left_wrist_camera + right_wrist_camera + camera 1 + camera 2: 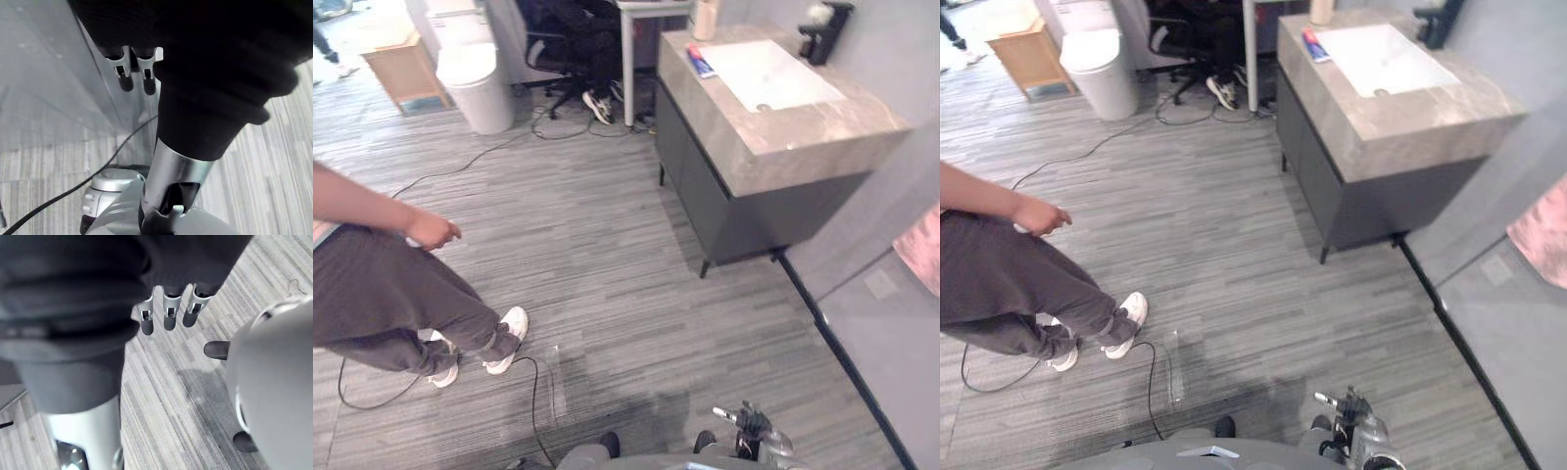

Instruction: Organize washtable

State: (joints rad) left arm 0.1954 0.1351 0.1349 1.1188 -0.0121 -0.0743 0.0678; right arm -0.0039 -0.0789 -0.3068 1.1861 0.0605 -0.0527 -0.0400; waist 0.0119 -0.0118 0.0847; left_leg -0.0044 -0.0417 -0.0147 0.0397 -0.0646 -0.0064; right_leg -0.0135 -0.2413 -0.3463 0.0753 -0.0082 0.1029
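In the left eye view the washtable (783, 147), a grey stone counter on a dark cabinet, stands against the wall at the upper right, well apart from the right hand (751, 427) at the bottom edge. A white basin (769, 73) is sunk in the counter, with a black tap (824, 31) behind it, a red and blue toothpaste tube (701, 63) lying just beside the basin's left side, and a beige container (706, 20) at the back corner. A person (382, 294) in grey trousers stands on the left, with a white toilet (475, 83) and a wooden cabinet farther back. The right eye view also shows a pink cloth (1540, 235) at the right edge. In the left wrist view the left hand (126, 73) hangs over the striped floor (274, 161), fingers straight and empty. In the right wrist view the right hand's fingers (168, 316) likewise point down uncurled, gripping nothing.
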